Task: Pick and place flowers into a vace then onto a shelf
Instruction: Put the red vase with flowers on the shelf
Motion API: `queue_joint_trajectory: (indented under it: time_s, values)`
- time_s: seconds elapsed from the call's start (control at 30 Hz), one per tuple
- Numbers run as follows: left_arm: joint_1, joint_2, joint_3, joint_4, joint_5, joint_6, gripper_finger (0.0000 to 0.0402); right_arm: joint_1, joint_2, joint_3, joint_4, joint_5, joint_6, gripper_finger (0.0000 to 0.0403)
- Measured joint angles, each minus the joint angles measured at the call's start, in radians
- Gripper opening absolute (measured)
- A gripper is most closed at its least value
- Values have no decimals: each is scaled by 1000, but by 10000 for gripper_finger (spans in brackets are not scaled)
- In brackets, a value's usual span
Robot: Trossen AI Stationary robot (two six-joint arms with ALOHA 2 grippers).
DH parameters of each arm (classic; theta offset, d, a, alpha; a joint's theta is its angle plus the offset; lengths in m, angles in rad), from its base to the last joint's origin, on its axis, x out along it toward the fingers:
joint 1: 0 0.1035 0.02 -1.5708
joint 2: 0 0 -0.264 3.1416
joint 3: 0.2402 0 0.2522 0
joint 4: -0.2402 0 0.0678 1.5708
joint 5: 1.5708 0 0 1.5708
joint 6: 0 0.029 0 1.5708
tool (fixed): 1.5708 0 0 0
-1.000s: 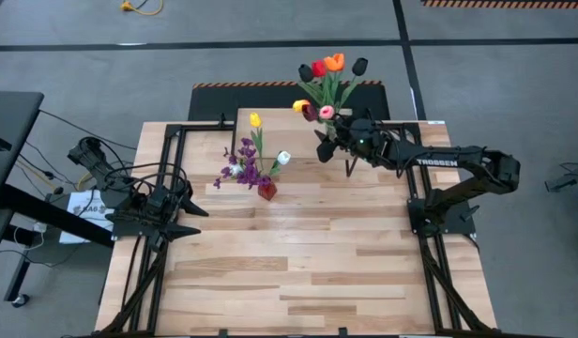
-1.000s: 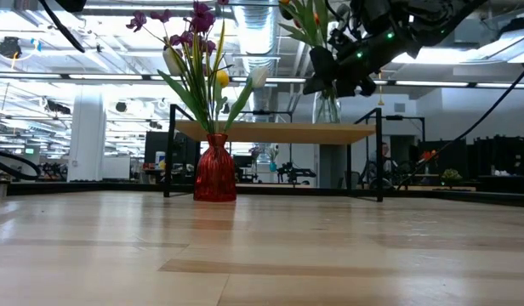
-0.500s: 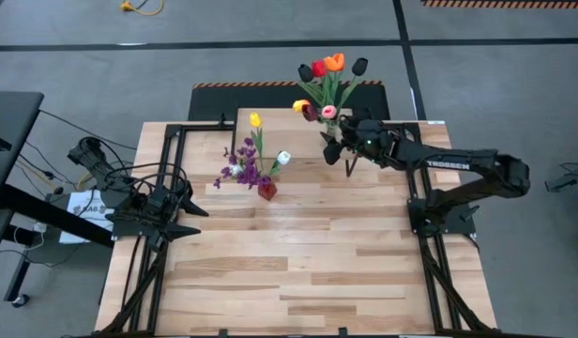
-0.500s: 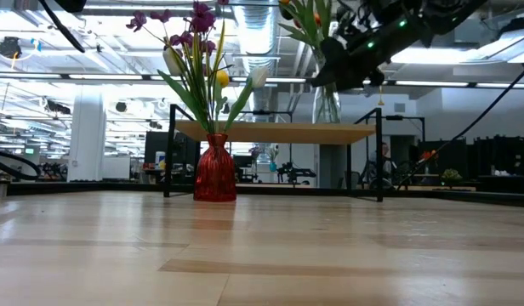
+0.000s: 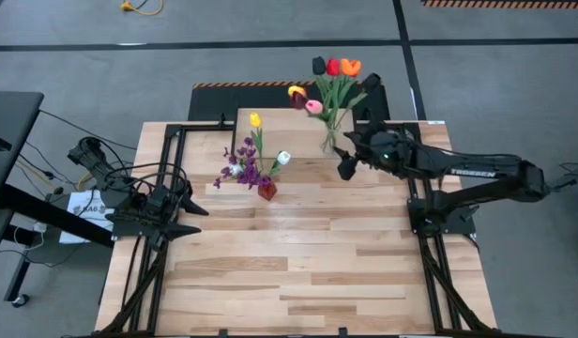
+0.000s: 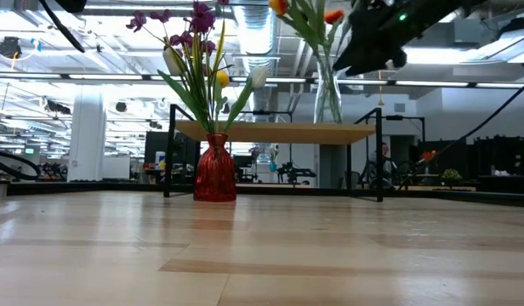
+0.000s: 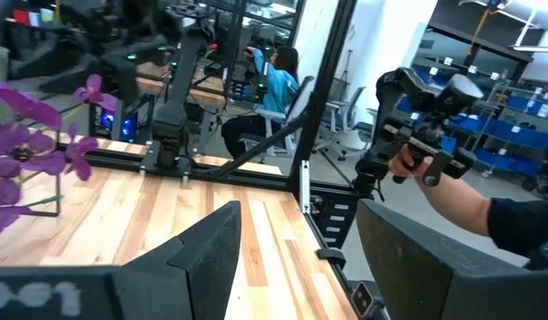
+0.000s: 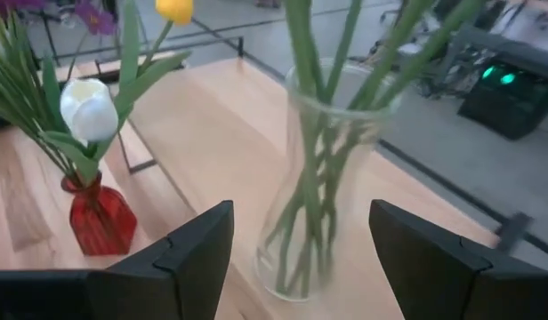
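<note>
The flowers (image 8: 320, 133) in their clear vase (image 8: 318, 213) stand on the shelf (image 6: 279, 132), my right pincer (image 8: 296, 258) open and empty just beside it, so next I draw my right arm back to rest.

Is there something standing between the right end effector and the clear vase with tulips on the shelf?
Nothing visible does. The right end effector is open and faces the clear vase directly, with only bare shelf in between. The red vase stands off to the side.
</note>
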Motion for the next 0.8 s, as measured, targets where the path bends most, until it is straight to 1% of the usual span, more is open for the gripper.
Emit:
queue_joint_trajectory:
  time_s: [0.17,0.27,0.4,0.57,0.63,0.7,0.8]
  values:
    - [0,0,0,0,-22,6,215,84,-90,0,-99,133,54,256]
    - [0,0,0,-1,-28,18,215,160,-150,0,-162,183,124,256]
    - [0,0,0,-3,-71,27,215,315,-204,0,-211,207,242,255]
    - [-2,45,0,-3,-77,31,215,541,-213,0,-217,245,340,255]
    - [-15,96,0,-2,-78,18,214,630,-202,0,-218,321,393,255]
    - [-37,162,0,4,-97,-9,211,718,-187,0,-238,432,462,255]
    - [-89,265,0,11,-202,-71,204,840,-166,0,-296,583,588,255]
